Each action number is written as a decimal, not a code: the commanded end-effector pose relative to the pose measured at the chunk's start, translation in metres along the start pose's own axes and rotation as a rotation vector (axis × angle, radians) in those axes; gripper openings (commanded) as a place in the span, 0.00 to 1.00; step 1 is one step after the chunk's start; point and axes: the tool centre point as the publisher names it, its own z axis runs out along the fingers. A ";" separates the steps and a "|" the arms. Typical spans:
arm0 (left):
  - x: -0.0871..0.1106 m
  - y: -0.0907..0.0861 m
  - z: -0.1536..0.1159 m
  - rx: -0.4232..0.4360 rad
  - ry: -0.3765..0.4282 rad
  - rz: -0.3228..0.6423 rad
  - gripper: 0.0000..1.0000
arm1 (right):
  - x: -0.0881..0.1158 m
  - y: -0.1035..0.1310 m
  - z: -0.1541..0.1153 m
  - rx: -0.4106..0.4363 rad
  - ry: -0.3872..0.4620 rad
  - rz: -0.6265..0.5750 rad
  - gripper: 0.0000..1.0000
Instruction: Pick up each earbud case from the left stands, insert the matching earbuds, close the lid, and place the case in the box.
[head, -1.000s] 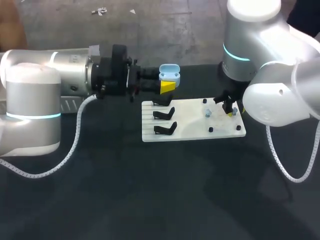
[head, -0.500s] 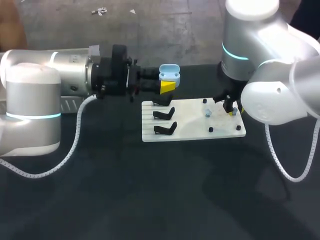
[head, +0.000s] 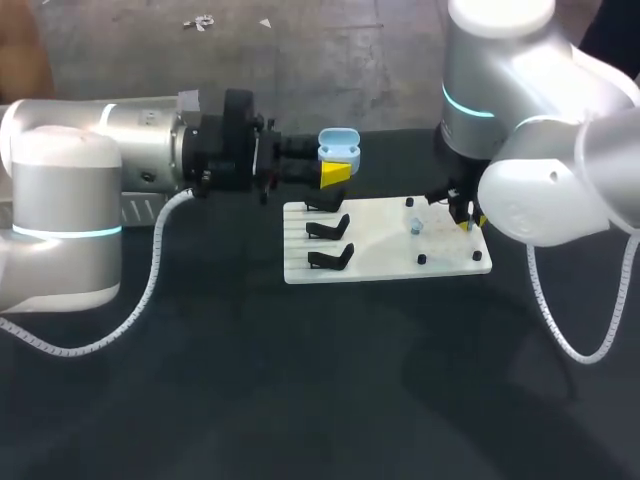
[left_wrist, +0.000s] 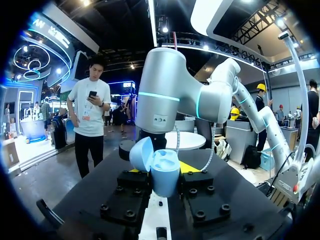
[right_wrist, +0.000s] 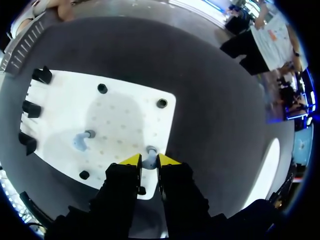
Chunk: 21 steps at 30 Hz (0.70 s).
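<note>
A light blue earbud case (head: 338, 146) with its lid open is held upright in my left gripper (head: 334, 172), above the back left corner of the white board (head: 385, 255). The left wrist view shows the case (left_wrist: 164, 172) between that gripper's (left_wrist: 164, 176) fingers, its sockets bare. My right gripper (head: 463, 220) stands low over the board's right side. From the right wrist view, its (right_wrist: 149, 160) yellow tips press on both sides of a small pale blue earbud (right_wrist: 149, 158) on its peg. A second earbud (right_wrist: 80, 141) sits on the board, apart from the gripper.
Three black stands (head: 329, 230) line the board's left edge, all without cases. Small black pegs (right_wrist: 162, 103) dot the board's right half. Dark table (head: 300, 380) surrounds the board.
My right gripper's fingers have drawn together onto the earbud, and that arm has shifted slightly. The left arm and the case have stayed still.
</note>
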 end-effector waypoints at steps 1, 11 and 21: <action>0.001 0.000 0.000 -0.003 -0.005 0.004 0.00 | 0.000 0.002 -0.018 0.001 0.016 0.009 0.00; 0.001 0.000 0.000 -0.003 -0.005 0.004 0.00 | 0.013 0.011 -0.091 -0.043 0.061 0.017 0.00; 0.001 0.000 0.000 -0.003 -0.005 0.004 0.00 | 0.027 0.032 -0.154 -0.034 0.013 0.048 0.00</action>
